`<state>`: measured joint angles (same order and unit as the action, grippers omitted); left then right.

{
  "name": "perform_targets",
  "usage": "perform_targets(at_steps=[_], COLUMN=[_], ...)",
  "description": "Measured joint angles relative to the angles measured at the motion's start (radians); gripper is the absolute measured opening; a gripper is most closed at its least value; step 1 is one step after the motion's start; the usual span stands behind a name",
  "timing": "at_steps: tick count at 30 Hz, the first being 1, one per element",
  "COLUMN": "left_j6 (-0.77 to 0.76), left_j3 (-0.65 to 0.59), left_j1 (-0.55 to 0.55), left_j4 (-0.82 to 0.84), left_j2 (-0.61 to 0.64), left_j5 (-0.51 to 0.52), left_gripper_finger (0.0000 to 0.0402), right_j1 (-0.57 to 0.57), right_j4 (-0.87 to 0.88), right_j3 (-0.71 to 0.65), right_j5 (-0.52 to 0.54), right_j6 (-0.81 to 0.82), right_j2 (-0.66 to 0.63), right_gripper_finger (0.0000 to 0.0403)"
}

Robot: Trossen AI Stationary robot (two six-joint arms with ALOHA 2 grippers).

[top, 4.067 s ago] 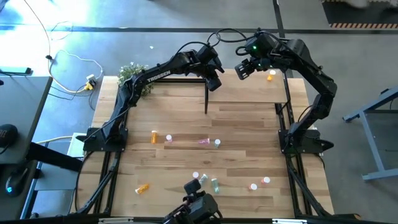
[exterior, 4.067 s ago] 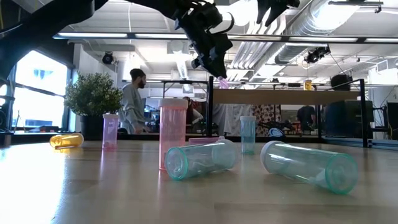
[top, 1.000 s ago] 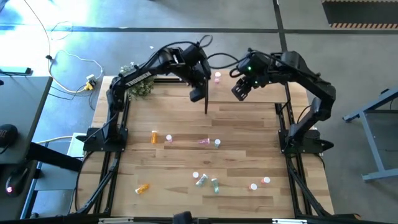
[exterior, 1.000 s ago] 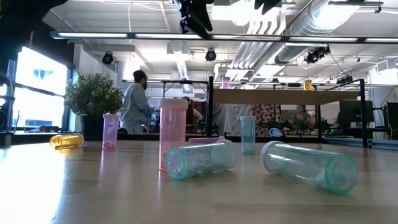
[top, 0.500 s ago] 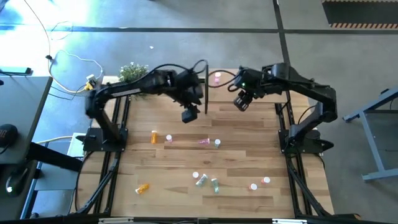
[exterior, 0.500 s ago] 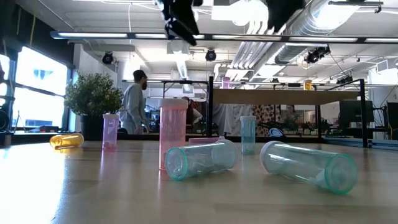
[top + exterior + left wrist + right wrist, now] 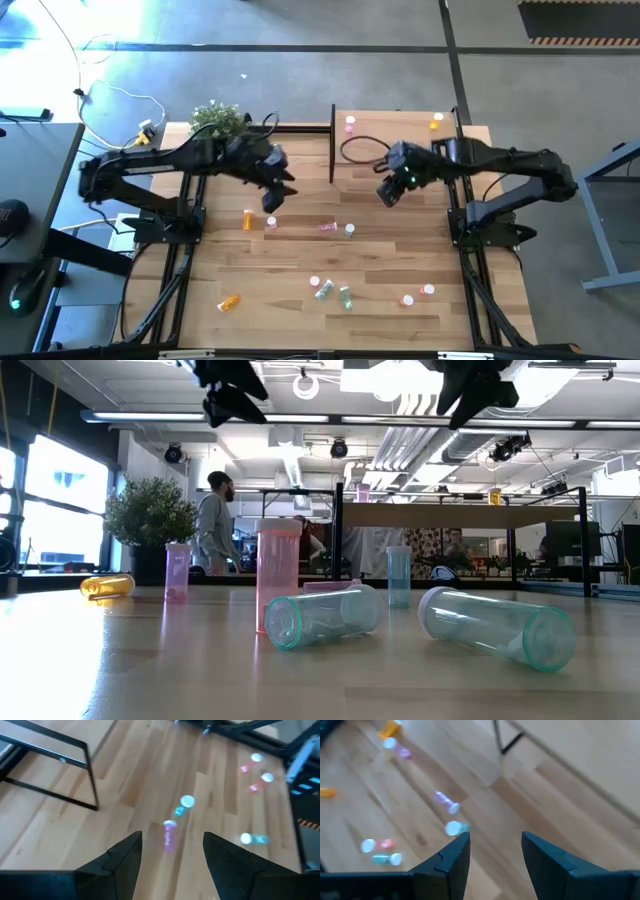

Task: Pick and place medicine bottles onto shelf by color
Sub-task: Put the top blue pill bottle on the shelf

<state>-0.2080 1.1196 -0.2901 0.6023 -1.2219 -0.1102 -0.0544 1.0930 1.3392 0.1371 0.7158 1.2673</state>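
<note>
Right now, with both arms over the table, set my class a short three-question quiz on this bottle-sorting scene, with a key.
1. True or false: the left end effector is gripping a bottle.
2. How many bottles stand on the shelf in the high view, and what colours are they?
3. Multiple choice: the orange bottle near the table's front left corner is (a) upright, (b) lying on its side, (c) on the shelf.

Key
1. False. Both wrist views show open, empty fingers; the right end effector holds nothing either.
2. Two: a pink bottle near the shelf's dark upright panel and an orange one near its right end.
3. b
</note>
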Motion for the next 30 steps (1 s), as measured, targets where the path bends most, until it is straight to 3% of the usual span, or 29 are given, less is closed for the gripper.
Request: perform_targets(at_steps=[8,15,22,30], left_j6=[-0.023,-0.118,-0.182,-0.182], left_j3=[-0.228,-0.348,-0.377,-0.377], left_j1=[0.100,0.153,0.177,0.177], left_j4=[-0.207,-0.270,-0.270,-0.269], left_j2=[0.196,0.304,0.353,0.357], left_j5=[0.080,0.100,0.100,0.096], left_gripper_finger=[0.0200,0.0200,0.0200,0.0200], right_j1=[0.130,0.208,0.263,0.290], right_j4=[-0.222,-0.462,-0.721,-0.773], right_j3=[-0.192,-0.340,-0.442,-0.391], right_j5=[0.001,0.011,0.081,0.155], right_j6=[0.190,0.279,0.385,0.308], right_j2=[-0.026,-0.023,-0.023,0.004], right_gripper_finger=[0.0170,0.0170,0.0195,0.0198])
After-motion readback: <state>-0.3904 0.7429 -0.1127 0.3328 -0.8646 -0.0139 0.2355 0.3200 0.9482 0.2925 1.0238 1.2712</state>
